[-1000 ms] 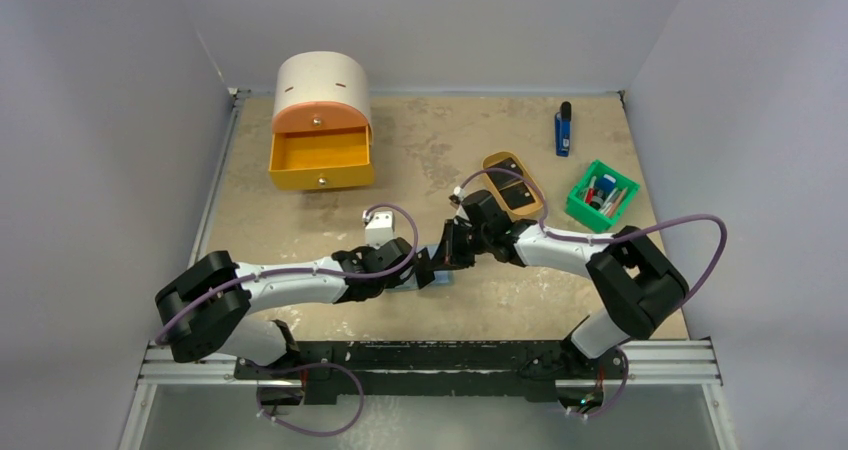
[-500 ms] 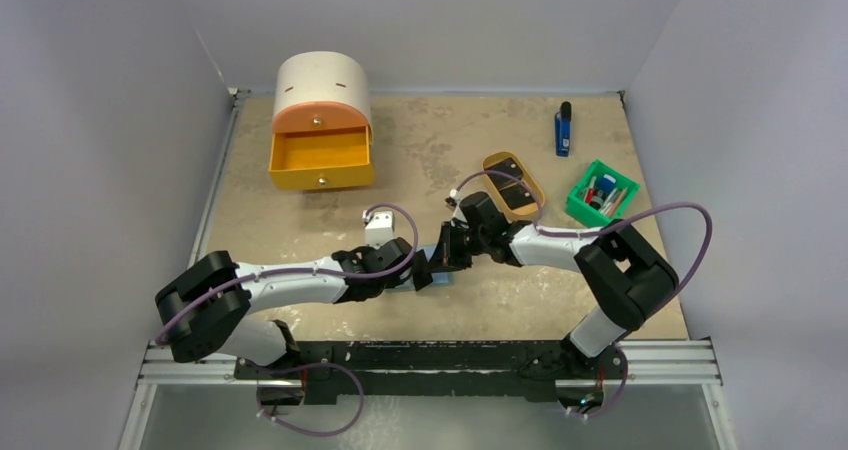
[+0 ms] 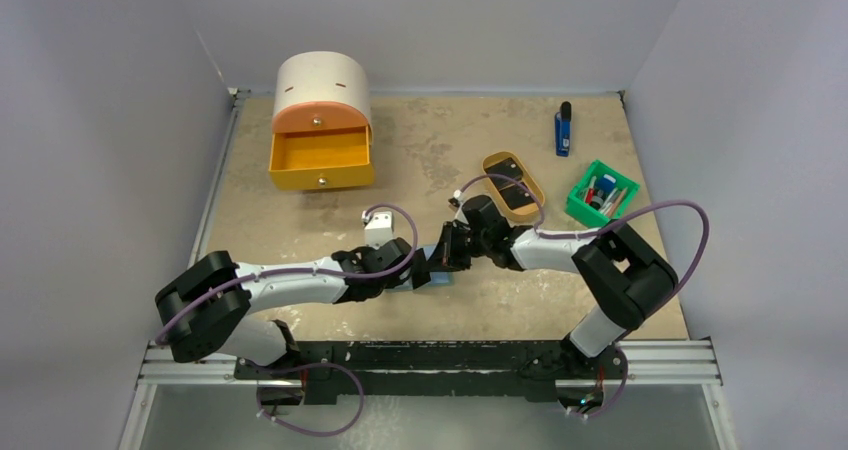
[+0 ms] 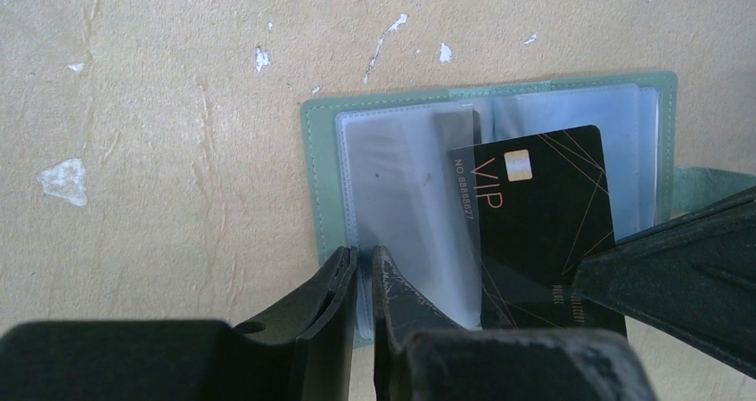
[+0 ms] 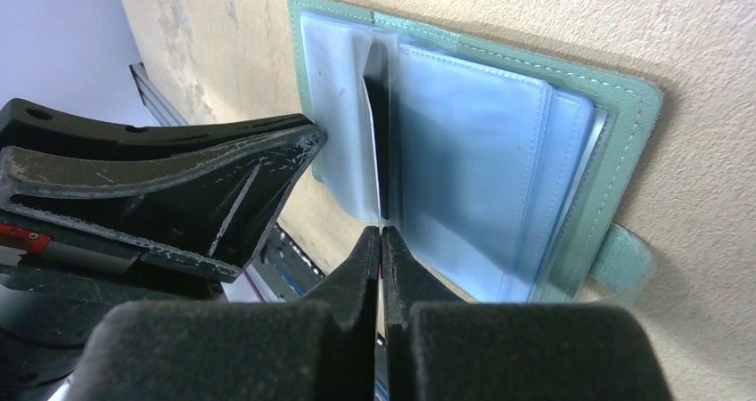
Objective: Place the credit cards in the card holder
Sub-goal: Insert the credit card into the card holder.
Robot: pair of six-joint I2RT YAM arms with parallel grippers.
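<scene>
A tan, mottled bench (image 3: 440, 150) with pale chipped flecks sits between plain grey walls. At ten o'clock stands a cream arched cabinet (image 3: 320, 88), its yellow drawer (image 3: 320, 160) pulled out.

Near the centre, toward six o'clock, the card holder (image 4: 401, 196) lies flat and open: grey-green stitched cover, glossy blue-grey sleeves, snap tab at its right edge. The left fingers (image 4: 385, 272) are nearly pressed together, pinching its near-left edge, apparently one clear sleeve. The right fingers (image 5: 367, 249) are clamped on a thin black credit card (image 4: 544, 214) with gold "VIP" lettering; its far end lies partly under a sleeve.

At two o'clock a tan oval tray (image 3: 500, 160) holds more black cards (image 3: 517, 198). A blue-and-black stick (image 3: 564, 128) lies at one o'clock, and a green bin (image 3: 582, 208) of small items at three.
</scene>
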